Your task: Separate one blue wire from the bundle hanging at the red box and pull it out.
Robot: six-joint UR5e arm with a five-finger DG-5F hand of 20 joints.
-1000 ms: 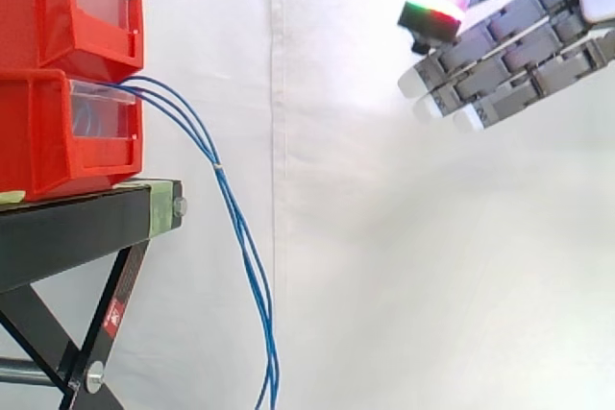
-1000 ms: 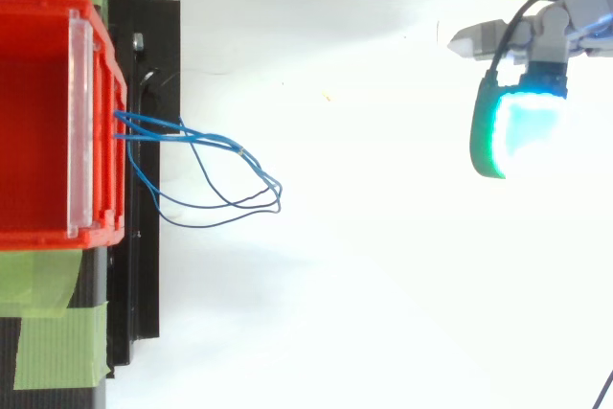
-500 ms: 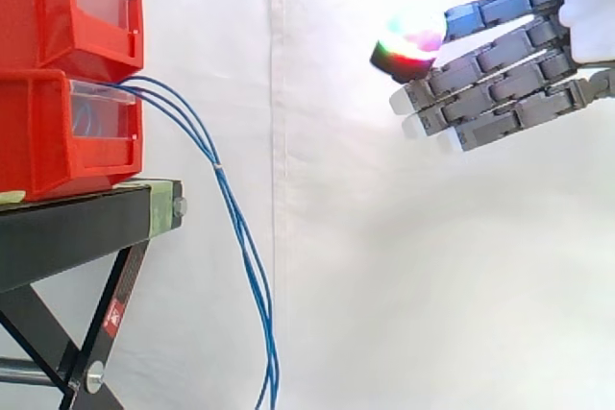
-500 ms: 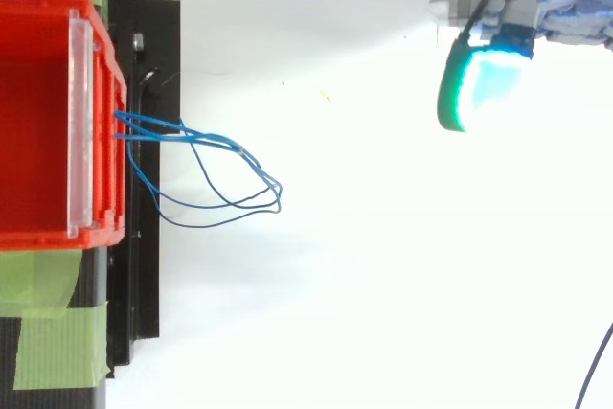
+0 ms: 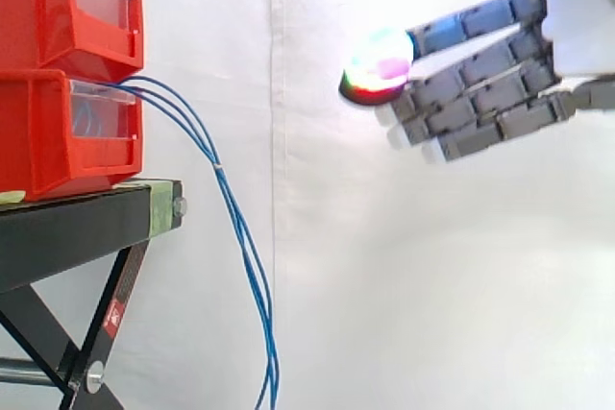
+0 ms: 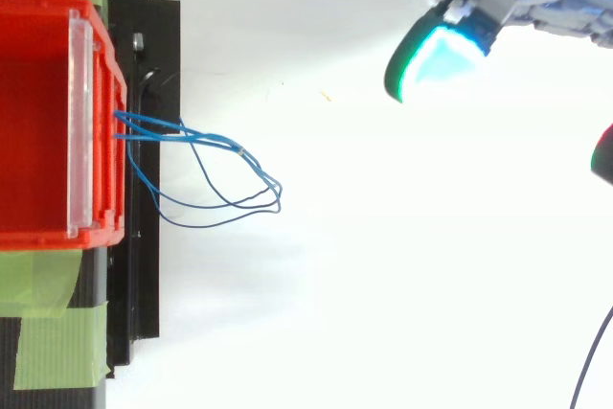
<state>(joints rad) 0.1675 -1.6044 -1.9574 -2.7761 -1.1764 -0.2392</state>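
Fingers straight, apart — blue wires leave red box.

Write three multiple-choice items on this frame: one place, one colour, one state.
1. Side view: where is the hand relative to the wires?
A) touching them
B) up and to the right, apart
C) below their lower end

2. What colour are the wires?
A) blue
B) green
C) yellow

3. What state is the hand in?
A) shut on a wire
B) shut, empty
C) open, holding nothing

Answers: 1 B, a wide gap lies between them; 2 A, every strand is blue; 3 C, its fingers are straight with nothing in them.
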